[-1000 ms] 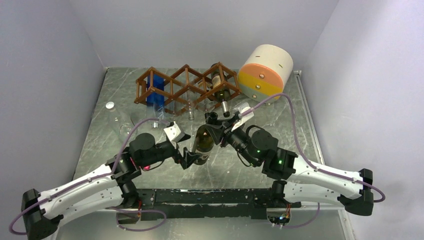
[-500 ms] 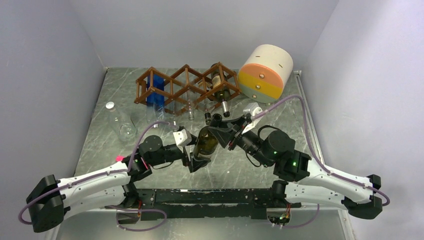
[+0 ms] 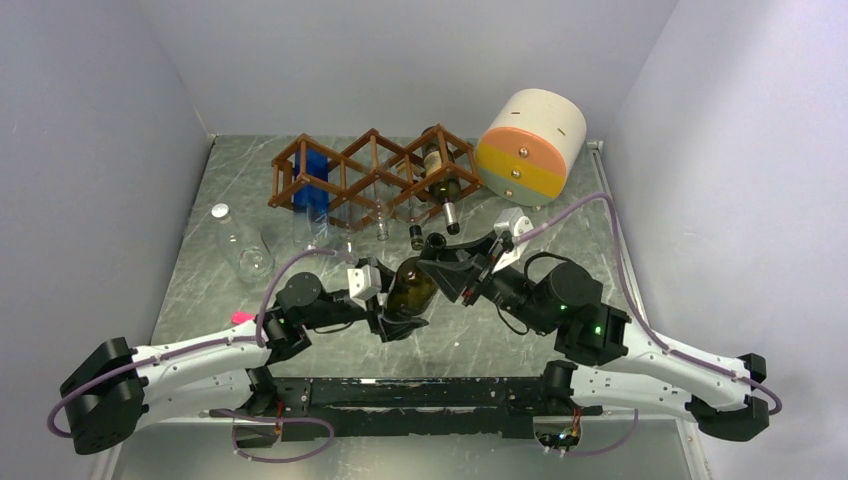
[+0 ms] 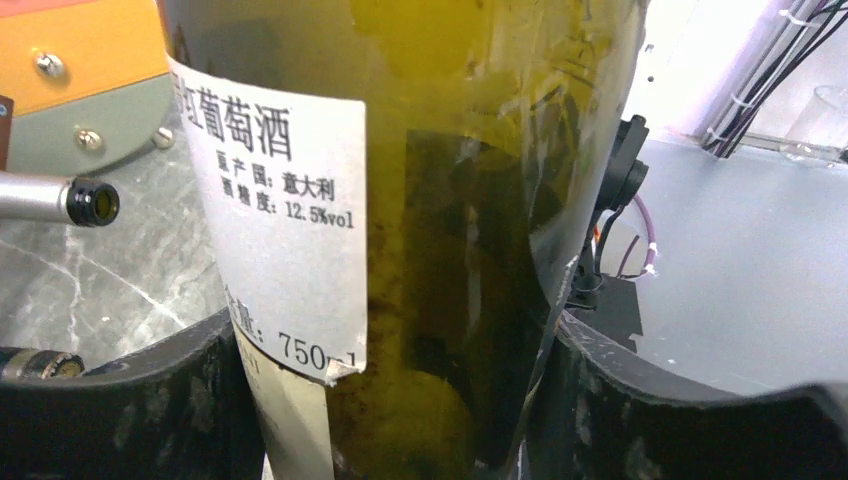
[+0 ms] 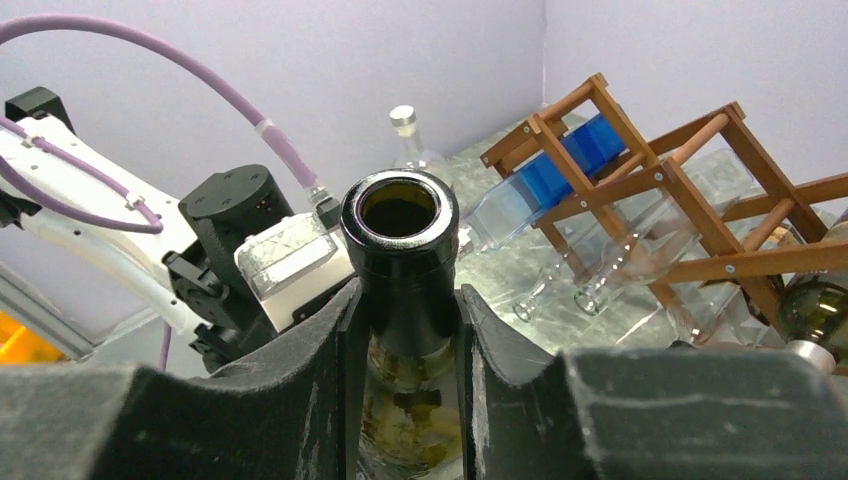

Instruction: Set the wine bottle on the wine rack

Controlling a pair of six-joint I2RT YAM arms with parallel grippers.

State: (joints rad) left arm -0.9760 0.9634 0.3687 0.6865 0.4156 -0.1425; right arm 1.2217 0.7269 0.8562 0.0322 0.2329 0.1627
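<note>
We are viewing the wine bottle (image 3: pixel 411 288) of dark green glass, which both arms are holding around the middle of the counter (image 3: pixel 200 290), nearer the near edge than the far one. The left hand (image 3: pixel 396 320) is closing on the bottle's wide lower body, its jaws spread only as far as the glass allows and pressing on both sides, just below the white label (image 4: pixel 285 215) that is showing "750" and "12.5%vol". The right hand (image 5: pixel 410 335) is clamping the neck just under the lip, with its jaws drawn narrow and touching the glass on either side. The mouth is standing open and uncorked. In the overhead view the bottle is tilting, with its neck leaning toward the far edge and its base toward the near edge. We cannot tell whether the base is touching the counter. The wine rack (image 3: pixel 362 170), a reddish-brown lattice of thin slats, is standing along the far edge, apart from the held bottle. A blue bottle (image 3: pixel 311 180) is lying in a cell at its left end, and a dark bottle (image 3: pixel 441 182) is lying in a cell at its right end with its neck pointing toward the near edge. A cream, orange and yellow cylinder (image 3: pixel 528 145) is sitting beside the rack at the far right corner, and a clear bottle (image 3: pixel 240 245) is standing near the left edge.
</note>
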